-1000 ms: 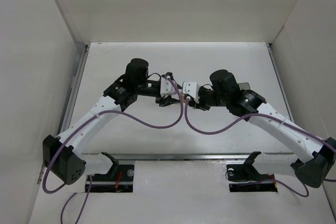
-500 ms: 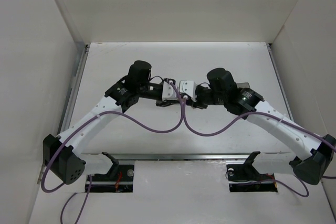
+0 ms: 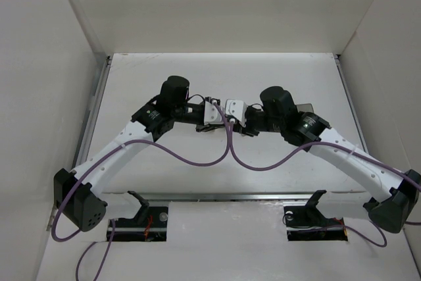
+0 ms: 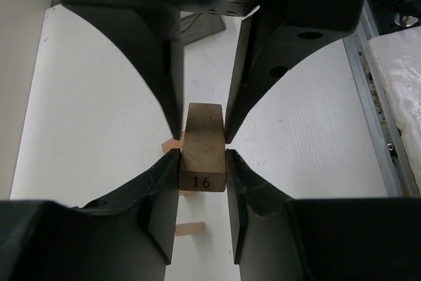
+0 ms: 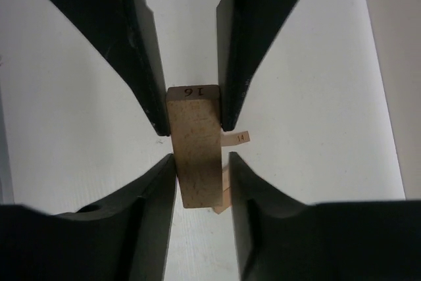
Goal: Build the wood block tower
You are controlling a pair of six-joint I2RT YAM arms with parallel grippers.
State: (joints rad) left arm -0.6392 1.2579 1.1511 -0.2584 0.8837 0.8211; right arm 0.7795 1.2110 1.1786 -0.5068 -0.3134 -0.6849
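A light tan wooden block marked 16 is held tilted above the table, numbered end up, between both grippers. My left gripper is shut on its numbered end, with both fingers pressed to its sides. My right gripper straddles the other end of the block: its left finger touches the block and its right finger stands a little off it. Thin tan planks of the tower lie on the table below, one marked 14 and others partly hidden. In the top view the grippers meet mid-table and hide the block.
A grey object sits partly hidden behind the right arm and also shows in the left wrist view. A metal rail runs along the table's near edge. White walls enclose the table on three sides.
The two grippers have closed in on each other at mid-table, the right arm moving left; in the last half second they hardly move.
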